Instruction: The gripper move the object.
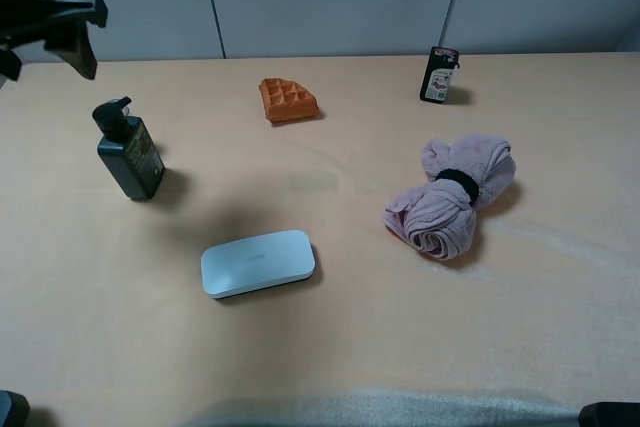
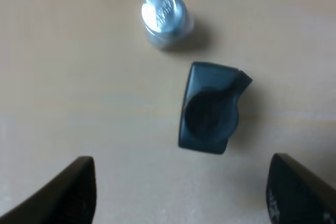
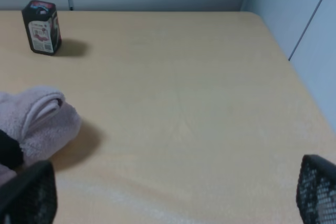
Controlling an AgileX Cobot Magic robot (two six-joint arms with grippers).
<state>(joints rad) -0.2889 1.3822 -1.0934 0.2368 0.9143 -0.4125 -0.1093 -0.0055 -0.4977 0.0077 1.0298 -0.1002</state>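
My three views of the table (image 1: 330, 347)

High camera faces down from front; left wrist looks straight down, close, on the bottle (image 2: 209, 109) it shares; right wrist looks low across.

Dark glossy plastic bottle (image 1: 131, 152); shiny metal cap (image 2: 164, 13); soft pink cloth roll (image 1: 455, 197); smooth white plastic case (image 1: 258, 263); matt tan table (image 1: 350, 327).

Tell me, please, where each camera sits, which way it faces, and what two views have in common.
Exterior high: above the table, looking down; left gripper at the far left.
Left wrist: straight down on the dark bottle beside a silver-capped bottle; open fingers show.
Right wrist: low, across the table toward the wall; fingers show.
Shared: pink towel and small black box, exterior and right wrist.
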